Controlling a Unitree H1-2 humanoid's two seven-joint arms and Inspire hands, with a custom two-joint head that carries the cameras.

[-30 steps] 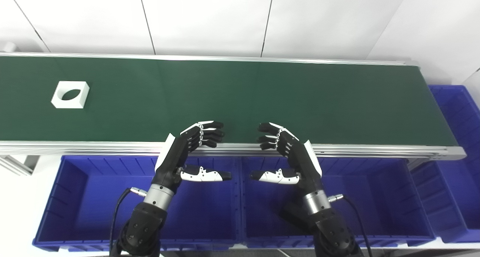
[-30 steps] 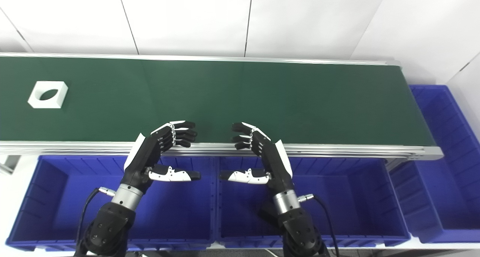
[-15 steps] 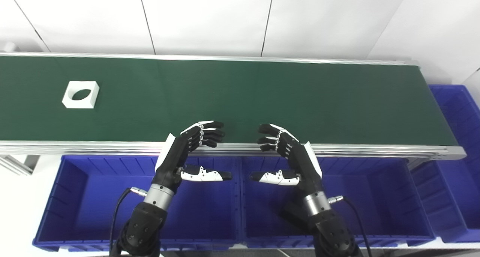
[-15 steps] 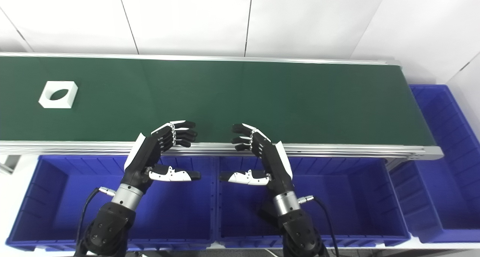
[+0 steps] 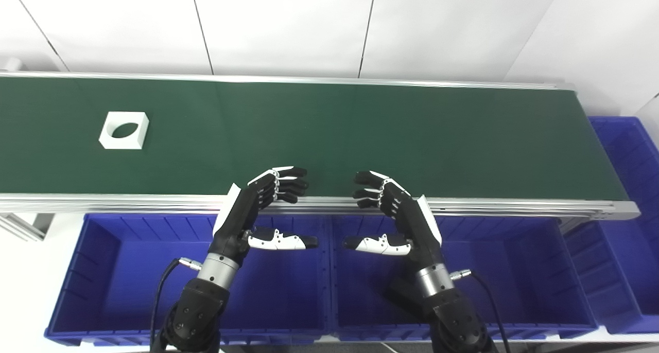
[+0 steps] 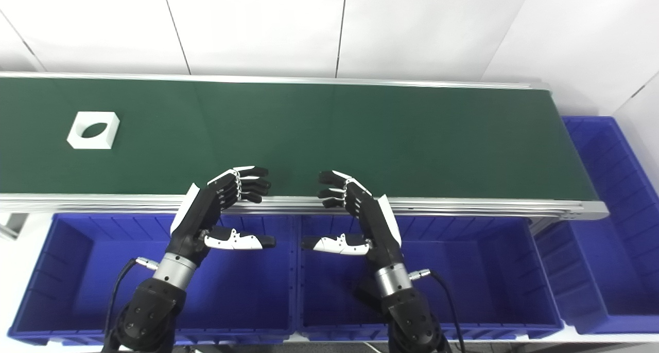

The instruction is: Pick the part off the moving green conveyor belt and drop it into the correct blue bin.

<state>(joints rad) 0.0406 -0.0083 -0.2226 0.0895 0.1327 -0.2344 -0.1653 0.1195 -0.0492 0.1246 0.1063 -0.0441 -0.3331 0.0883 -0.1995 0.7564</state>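
Left eye view: part far from both hands.

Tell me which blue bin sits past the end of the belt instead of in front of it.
The bin at the far right; the other two, the left bin and the middle bin, line the conveyor belt's near side.

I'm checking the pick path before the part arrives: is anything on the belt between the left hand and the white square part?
Nothing visible stands in the way. The white square part lies alone on the green belt, up and to the left of the open left hand; only bare belt lies between them. The right hand is off to the other side.
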